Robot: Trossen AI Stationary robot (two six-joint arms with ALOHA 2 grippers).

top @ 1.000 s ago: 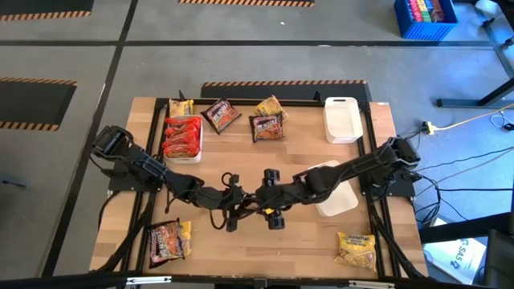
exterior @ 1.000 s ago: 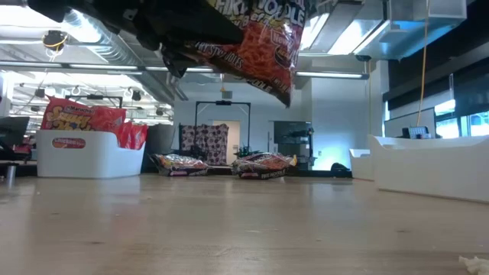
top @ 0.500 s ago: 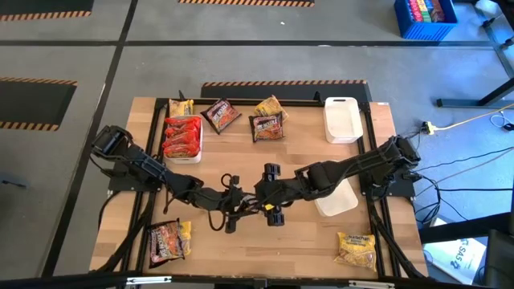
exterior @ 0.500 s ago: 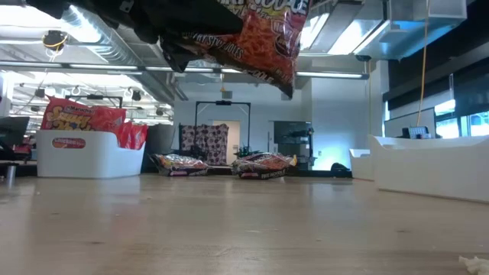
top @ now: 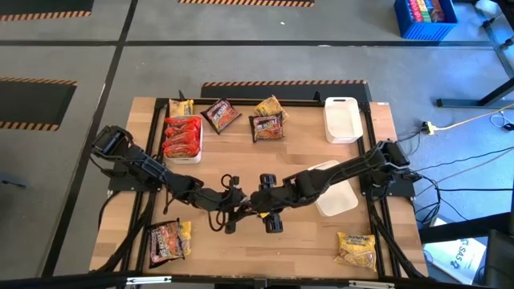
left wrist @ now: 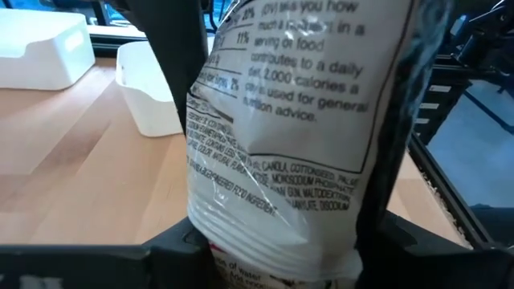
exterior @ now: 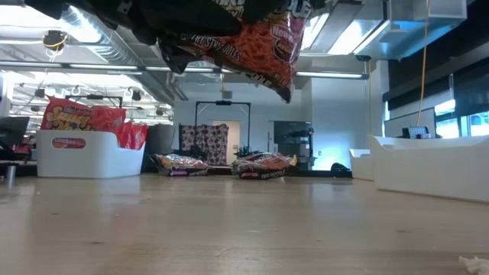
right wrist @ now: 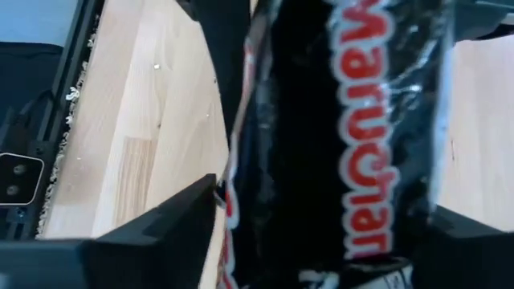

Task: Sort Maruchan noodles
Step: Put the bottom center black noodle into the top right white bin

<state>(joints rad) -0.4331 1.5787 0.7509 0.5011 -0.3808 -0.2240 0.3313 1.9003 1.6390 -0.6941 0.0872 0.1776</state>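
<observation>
1. Two dark robot arms meet over the middle of the wooden table (top: 241, 156), with a noodle packet (exterior: 260, 46) held in the air between them, well clear of the tabletop in the low view.
2. The left gripper (top: 233, 210) reaches in from the table's left edge; its wrist view shows the packet's white back panel (left wrist: 297, 120) with printed nutrition text standing between its dark fingers (left wrist: 173, 96), which pinch the packet.
3. The right gripper (top: 269, 210) comes in from the table's right edge and sits just beside the left one; its wrist view shows the packet's dark face with red lettering filling the space between its fingers (right wrist: 229, 72), which appear to be closed on it, though the contact itself is hard to make out.
4. A white bin (top: 194, 152) near the table's far left corner holds several red packets (top: 181, 135) standing on edge.
5. Four loose packets lie along the table's far edge: a yellow one (top: 181, 107) just behind the bin, a red-and-dark one (top: 221, 115) beside it, and a dark one (top: 267, 126) nearer the middle with a yellow packet (top: 271, 105) just behind it.
6. An empty-looking white tray (top: 341, 119) stands near the table's far right corner; a second white tray (top: 337, 199) sits nearer the middle right, partly under the right arm.
7. A dark packet on a yellow one (top: 167, 239) lies at the table's near left corner, and a yellow packet (top: 356, 247) at its near right corner.
</observation>
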